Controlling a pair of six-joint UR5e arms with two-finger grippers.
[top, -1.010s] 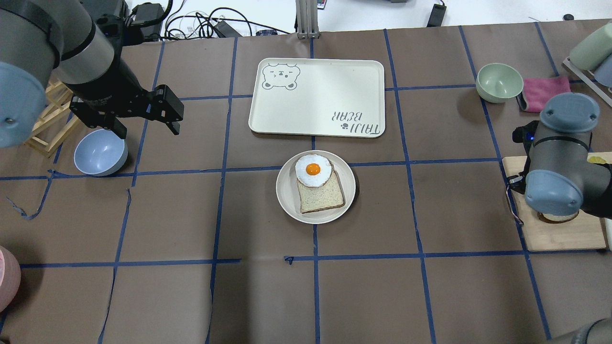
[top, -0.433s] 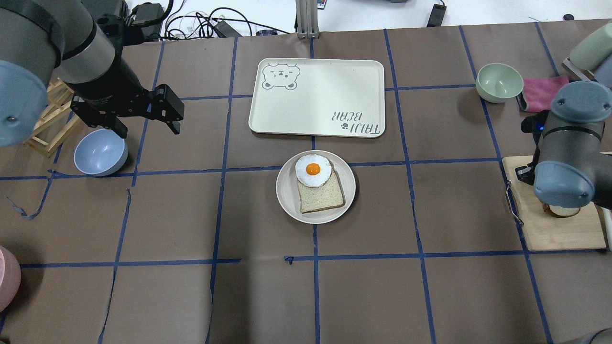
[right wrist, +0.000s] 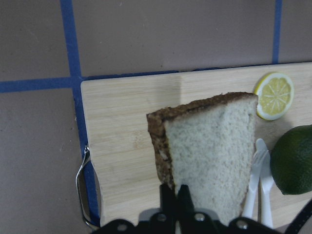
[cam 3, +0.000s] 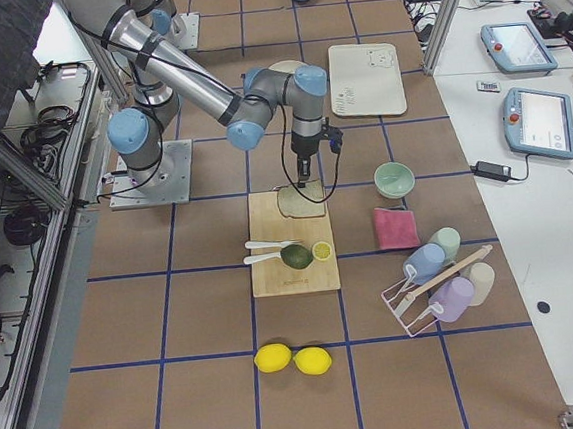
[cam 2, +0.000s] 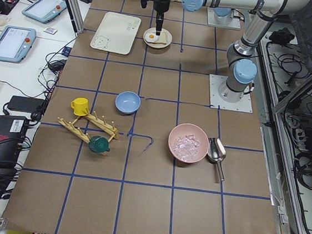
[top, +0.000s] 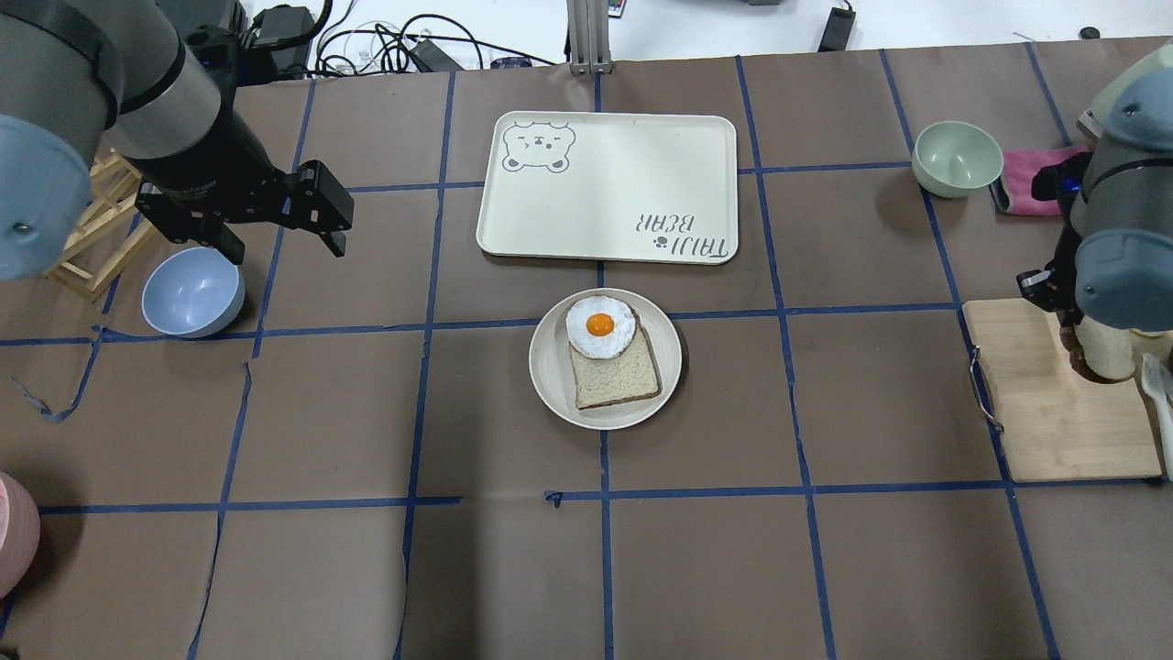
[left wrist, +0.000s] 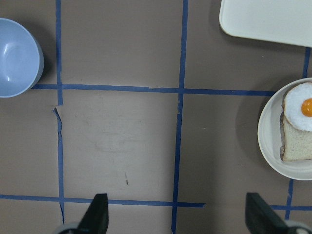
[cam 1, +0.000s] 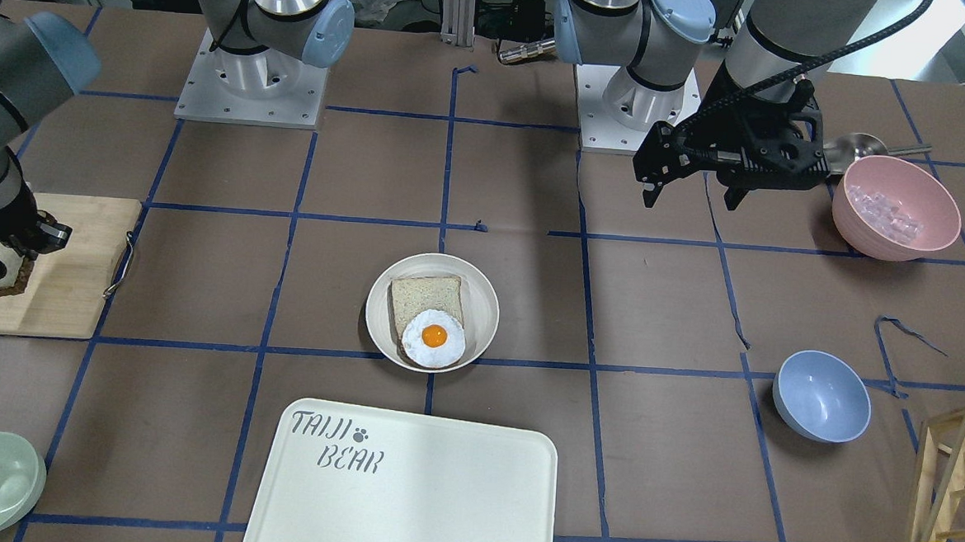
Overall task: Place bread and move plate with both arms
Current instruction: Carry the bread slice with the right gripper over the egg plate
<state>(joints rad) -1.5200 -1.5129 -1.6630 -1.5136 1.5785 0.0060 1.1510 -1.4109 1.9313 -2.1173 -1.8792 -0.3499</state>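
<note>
The bread, white with a dark brown crust, hangs tilted in my right gripper, which is shut on its edge just over the wooden cutting board. In the overhead view the bread shows under my right wrist at the far right. The plate sits mid-table and holds a squarer slice topped by a fried egg. My left gripper is open and empty, raised over the table far left of the plate; the left wrist view shows the plate at its right edge.
The TAIJI BEAR tray lies behind the plate. A blue bowl sits below my left gripper, a pale green bowl and pink cloth at the back right. A lemon slice, a green fruit and white utensils lie on the board.
My right arm has risen over the cutting board, carrying the bread with it. The left arm, plate and tray have not moved.
</note>
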